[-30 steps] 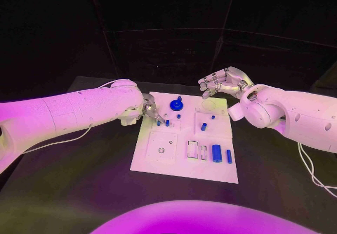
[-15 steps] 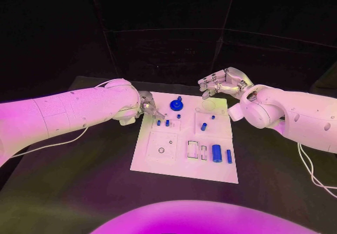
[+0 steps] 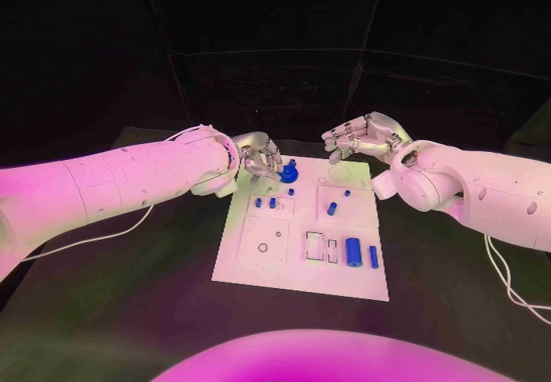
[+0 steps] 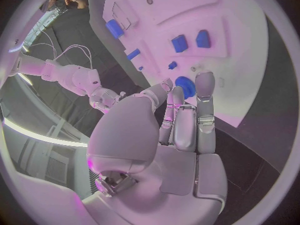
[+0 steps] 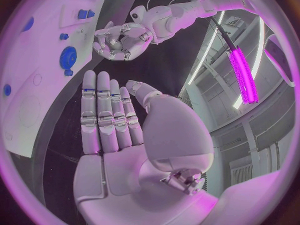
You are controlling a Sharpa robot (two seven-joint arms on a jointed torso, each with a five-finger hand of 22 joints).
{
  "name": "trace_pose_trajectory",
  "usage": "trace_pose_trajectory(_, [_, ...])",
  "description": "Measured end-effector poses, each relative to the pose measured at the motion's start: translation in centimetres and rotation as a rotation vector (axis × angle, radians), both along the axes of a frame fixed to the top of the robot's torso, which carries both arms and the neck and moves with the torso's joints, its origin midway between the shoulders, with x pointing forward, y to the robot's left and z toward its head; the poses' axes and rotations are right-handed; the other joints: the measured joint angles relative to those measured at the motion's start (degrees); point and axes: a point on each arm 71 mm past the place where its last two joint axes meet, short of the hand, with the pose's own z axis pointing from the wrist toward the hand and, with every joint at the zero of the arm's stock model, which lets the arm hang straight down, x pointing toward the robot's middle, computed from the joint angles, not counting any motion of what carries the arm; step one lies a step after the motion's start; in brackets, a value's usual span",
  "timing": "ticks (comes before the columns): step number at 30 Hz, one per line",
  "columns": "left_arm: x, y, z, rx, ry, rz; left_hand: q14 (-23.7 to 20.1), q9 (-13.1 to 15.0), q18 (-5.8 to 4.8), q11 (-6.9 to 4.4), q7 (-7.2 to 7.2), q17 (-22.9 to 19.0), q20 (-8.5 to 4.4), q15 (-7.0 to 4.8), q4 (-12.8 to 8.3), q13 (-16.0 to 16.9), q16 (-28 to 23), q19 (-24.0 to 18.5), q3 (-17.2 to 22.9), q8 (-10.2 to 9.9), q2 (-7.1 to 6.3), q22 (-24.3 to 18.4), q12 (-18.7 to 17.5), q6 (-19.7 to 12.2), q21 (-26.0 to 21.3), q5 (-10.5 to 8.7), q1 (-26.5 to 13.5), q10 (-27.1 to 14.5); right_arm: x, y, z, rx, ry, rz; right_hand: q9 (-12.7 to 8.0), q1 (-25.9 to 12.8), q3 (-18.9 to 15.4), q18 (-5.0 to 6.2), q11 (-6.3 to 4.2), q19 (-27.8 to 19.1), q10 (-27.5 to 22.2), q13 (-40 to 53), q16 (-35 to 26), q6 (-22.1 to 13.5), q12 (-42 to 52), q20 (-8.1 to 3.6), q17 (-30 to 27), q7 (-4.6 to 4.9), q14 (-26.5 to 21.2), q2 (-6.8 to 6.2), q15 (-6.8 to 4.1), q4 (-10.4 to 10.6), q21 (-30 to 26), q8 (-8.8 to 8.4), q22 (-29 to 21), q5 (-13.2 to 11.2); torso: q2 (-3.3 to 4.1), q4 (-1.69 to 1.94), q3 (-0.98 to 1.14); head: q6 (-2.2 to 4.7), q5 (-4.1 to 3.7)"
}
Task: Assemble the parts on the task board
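Note:
The white task board (image 3: 267, 267) lies in the middle of the black table. A round blue knob (image 3: 288, 171) stands near its far edge, and two small blue pegs (image 3: 265, 202) stand just nearer. My left hand (image 3: 257, 157) hovers at the board's far left corner beside the knob, fingers loosely curled, holding nothing. The left wrist view has its fingertips (image 4: 204, 80) right by the knob (image 4: 185, 85). My right hand (image 3: 365, 135) floats over the far right corner, fingers together and empty, as its palm (image 5: 106, 120) also shows.
A thick blue cylinder (image 3: 355, 251) and a thin blue pin (image 3: 374, 255) lie at the board's near right. More small blue pegs (image 3: 333, 207) stand mid-board. White cables (image 3: 506, 278) trail on the table at both sides.
My left hand has moved away from the two small pegs and toward the far edge, ending beside the blue knob. The right hand has barely moved.

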Motion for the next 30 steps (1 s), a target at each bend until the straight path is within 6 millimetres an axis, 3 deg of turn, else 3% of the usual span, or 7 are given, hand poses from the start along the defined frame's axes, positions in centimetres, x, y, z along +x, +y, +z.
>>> trace_pose_trajectory(4, [0.5, -0.6, 0.2, -0.034, -0.07, -0.038, -0.8, -3.7, 0.46, 0.72, 0.4, -2.4, 0.58, 0.45, -0.7, -5.0, -1.9, -0.1, 0.7, -3.7, -1.74, -1.5, -6.7, 1.7, -1.8, 0.0, -0.5, 0.7, 0.0, 0.1, 0.0, 0.001, 0.0, 0.001, 0.0, 0.0, 0.0, 0.0, 0.0, 0.0, 0.0, 0.0, 0.0, 0.0, 0.0, 0.0, 0.0, 0.0, 0.0, 0.0, 0.0, 0.0, 0.0, 0.0, 0.0, 0.0, 0.0, -0.04, 0.0, 0.31, -0.16])
trace_pose_trajectory(7, [0.7, -0.9, 0.2, -0.037, -0.104, -0.058, -0.7, -6.0, 0.86, 0.56, 0.24, -2.4, 1.06, 0.6, -1.0, -7.8, -1.9, 0.4, 1.0, -5.8, -2.58, -2.1, -10.1, 3.6, -2.1, 0.0, -0.5, 2.5, 0.0, 0.1, 0.0, 0.001, 0.0, 0.002, 0.0, 0.0, 0.0, 0.0, 0.0, 0.0, 0.0, 0.0, 0.0, 0.0, 0.0, 0.0, 0.0, 0.0, 0.0, 0.0, 0.0, 0.0, 0.0, 0.0, 0.0, 0.0, 0.0, -0.05, 0.0, 0.51, -0.29])
trace_pose_trajectory(10, [0.8, -1.4, 0.0, -0.024, -0.133, -0.088, 1.1, -7.7, 0.86, 0.51, -0.02, -0.2, 1.21, 0.44, -1.5, -9.9, -0.3, 1.7, 1.0, -7.4, -2.81, -2.0, -12.5, 5.0, -1.5, 0.0, -0.3, 3.9, 0.0, 0.1, 0.0, 0.001, 0.0, 0.003, 0.0, 0.0, 0.0, 0.0, 0.0, 0.0, 0.0, 0.0, 0.0, 0.0, 0.0, 0.0, 0.0, 0.0, 0.0, 0.0, 0.0, 0.0, 0.0, 0.0, 0.0, 0.0, 0.01, -0.05, 0.0, 0.66, -0.4])
trace_pose_trajectory(13, [0.8, -1.9, -0.4, -0.005, -0.152, -0.12, 3.1, -9.6, 0.86, 0.42, -0.13, 3.0, 0.93, 0.25, -2.0, -12.2, 2.1, 4.5, 1.0, -8.9, -3.05, 0.5, -15.2, 7.1, 2.6, 0.0, -0.5, 5.4, -0.1, 0.2, 0.0, 0.002, 0.0, 0.005, 0.0, 0.0, 0.2, 0.0, 0.0, 0.0, 0.0, 0.0, 0.0, 0.0, 0.0, 0.0, 0.0, 0.0, 0.0, 0.0, 0.0, 0.2, 0.0, 0.0, 0.0, 0.0, 0.02, -0.07, -0.02, 0.94, -0.51])
trace_pose_trajectory(19, [0.8, -2.8, -1.3, 0.045, -0.169, -0.172, 3.8, -11.8, 0.86, 0.28, -0.31, 3.8, 0.73, 0.15, -2.8, -14.8, 3.0, 7.1, 0.6, -10.9, -3.44, 3.8, -18.5, 8.5, 7.7, 0.0, -0.9, 6.5, -0.1, 0.4, 0.0, 0.003, -0.001, 0.007, 0.0, 0.0, 0.2, 0.0, 0.0, 0.0, 0.0, 0.0, 0.0, 0.0, 0.0, 0.0, 0.0, 0.0, 0.0, 0.0, 0.0, 0.2, 0.0, 0.0, 0.0, 0.0, 0.05, -0.14, -0.03, 1.21, -0.66])
trace_pose_trajectory(23, [1.0, -3.1, -1.8, 0.079, -0.168, -0.196, 3.8, -12.9, -0.06, 0.51, -0.22, 3.2, 0.72, 0.15, -3.1, -16.3, 3.0, 8.3, -0.4, -12.0, -3.78, 5.2, -20.6, 9.0, 10.0, 0.0, -1.2, 6.3, -0.1, 0.6, 0.0, 0.005, -0.001, 0.012, 0.0, 0.0, 0.2, 0.0, 0.0, 0.0, 0.0, 0.0, 0.0, 0.0, 0.0, 0.0, 0.0, 0.0, 0.0, 0.0, 0.0, 0.2, 0.0, 0.0, 0.0, 0.0, 0.08, -0.14, -0.03, 1.46, -0.75])
trace_pose_trajectory(30, [1.0, -3.4, -2.7, 0.12, -0.152, -0.223, 3.8, -14.3, -0.05, 0.48, -0.32, 1.8, 0.61, 0.15, -3.7, -17.9, 2.3, 9.0, -1.4, -13.1, -3.78, 5.8, -22.3, 10.1, 11.0, 0.0, -1.2, 6.9, -0.1, 0.8, 0.0, 0.005, -0.003, 0.015, 0.0, 0.0, 0.2, 0.0, 0.0, 0.0, 0.0, 0.0, 0.0, 0.0, 0.0, 0.0, 0.0, 0.0, 0.0, 0.0, 0.0, 0.2, 0.0, 0.0, 0.0, 0.0, 0.09, -0.15, -0.03, 1.53, -1.08])
